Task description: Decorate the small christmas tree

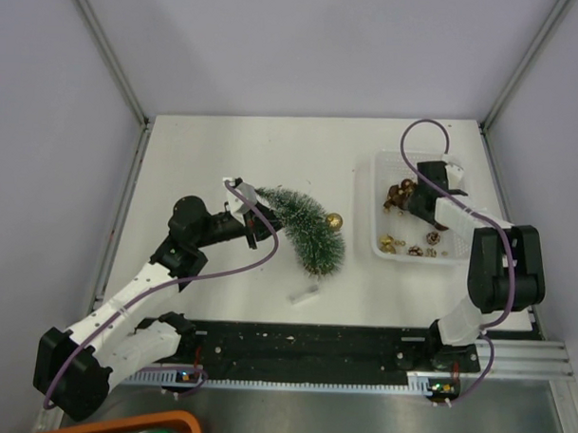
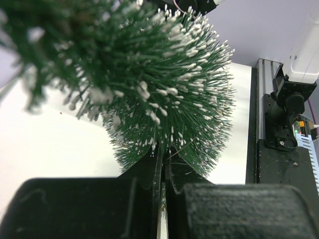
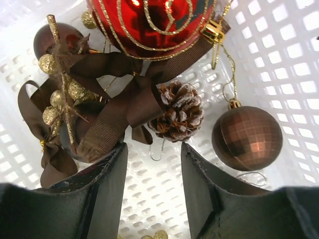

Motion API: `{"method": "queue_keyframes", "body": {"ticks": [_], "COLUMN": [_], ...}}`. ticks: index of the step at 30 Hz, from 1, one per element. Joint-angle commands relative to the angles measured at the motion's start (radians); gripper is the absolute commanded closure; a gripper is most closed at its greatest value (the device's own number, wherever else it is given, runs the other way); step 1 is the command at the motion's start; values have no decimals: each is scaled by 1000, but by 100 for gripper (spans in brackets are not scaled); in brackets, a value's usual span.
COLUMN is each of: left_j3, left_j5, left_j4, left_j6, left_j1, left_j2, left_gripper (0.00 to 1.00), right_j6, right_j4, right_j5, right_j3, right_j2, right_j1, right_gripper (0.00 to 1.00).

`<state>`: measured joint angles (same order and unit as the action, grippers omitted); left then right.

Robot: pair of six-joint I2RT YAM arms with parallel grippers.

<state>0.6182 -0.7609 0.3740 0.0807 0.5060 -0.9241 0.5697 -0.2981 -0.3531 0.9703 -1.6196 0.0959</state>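
Note:
The small christmas tree (image 1: 309,229) leans in an arc at the table's middle, its narrow top at my left gripper (image 1: 255,218) and its wide end to the lower right. A gold bauble (image 1: 334,220) sits against its right side. In the left wrist view the tree's bristles (image 2: 164,74) fill the upper left and middle of the frame and my left gripper (image 2: 167,154) is shut on them. My right gripper (image 3: 153,154) is open low inside the white basket (image 3: 279,64). A frosted pine cone (image 3: 177,112) lies just ahead of its fingertips. The tree's wooden base is hidden.
The basket (image 1: 377,205) stands at the right and holds a red bauble (image 3: 149,25), a brown bauble (image 3: 249,139), a brown ribbon bow (image 3: 114,109) and gold berries. A small clear piece (image 1: 303,295) lies on the table below the tree. Walls enclose the table.

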Motion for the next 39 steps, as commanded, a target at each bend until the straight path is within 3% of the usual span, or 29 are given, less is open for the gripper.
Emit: {"method": "queue_keyframes", "body": {"ticks": [1,9,27,39], "left_j3": [-12,-31,-51,-57], "left_j5": [0,2,15,20], "left_j4": [20,26,23,23], "left_j6": [17,17,17,18], "left_j1": [5,6,3,3], "left_j2": [14,19,44,53], "left_gripper": [100,100,100,100], "right_j6": [18,25,22,27], "right_j4": [86,198,269,214], "right_j5": [45,101,171,154], "right_j3": [45,-25,22,93], "right_j2": [-20,50,18,-92], "right_j1": [-7,-5,65,65], "right_gripper": [54,53,54,56]}}
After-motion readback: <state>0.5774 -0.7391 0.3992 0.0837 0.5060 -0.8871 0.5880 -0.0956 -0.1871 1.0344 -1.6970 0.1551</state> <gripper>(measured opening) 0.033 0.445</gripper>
